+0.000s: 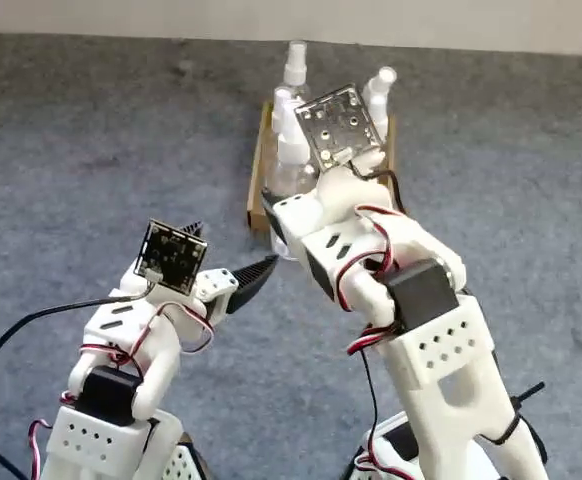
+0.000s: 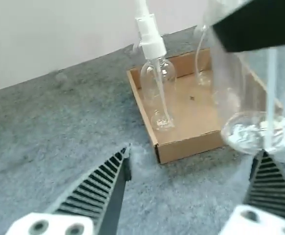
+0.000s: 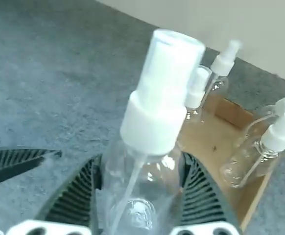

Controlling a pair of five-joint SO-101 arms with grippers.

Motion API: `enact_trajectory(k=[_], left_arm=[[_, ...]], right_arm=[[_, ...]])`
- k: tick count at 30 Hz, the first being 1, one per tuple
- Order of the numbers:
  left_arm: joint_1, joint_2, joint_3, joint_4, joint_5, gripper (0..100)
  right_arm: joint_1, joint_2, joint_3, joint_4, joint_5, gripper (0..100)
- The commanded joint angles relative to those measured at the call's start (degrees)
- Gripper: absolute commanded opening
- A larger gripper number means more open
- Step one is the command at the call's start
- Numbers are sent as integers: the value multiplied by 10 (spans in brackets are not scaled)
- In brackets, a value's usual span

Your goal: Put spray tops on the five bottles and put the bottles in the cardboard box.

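My right hand [image 3: 141, 205] is clamped on a bottle [image 3: 154, 122] with its spray top on, and holds it just above the near edge of the cardboard box [image 2: 191, 147]. My left hand [image 2: 195, 169] hangs with fingers apart, holding nothing, over the grey desk [image 1: 91, 130] near the box's corner. Four capped bottles [image 3: 252, 156] stand in the box (as best I can count), so I judge only this placement is left.
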Motion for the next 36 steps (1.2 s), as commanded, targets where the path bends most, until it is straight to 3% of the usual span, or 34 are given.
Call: enact_trajectory(k=[1,6,10,14,21,36], left_arm=[[-7,-11,0,-9,-4,319],[-10,-12,-3,-8,-3,319],[-44,-12,25,26,-4,319],[-62,-12,54,24,-4,319],[-64,-12,67,24,-4,319],[-64,-7,67,25,-4,319]], right_arm=[[17,-1,-32,-43,9,3],[85,65,-21,-158,7,3],[120,68,81,-284,11,3],[128,71,197,-422,11,3],[128,77,294,-541,11,3],[150,220,228,-607,11,3]])
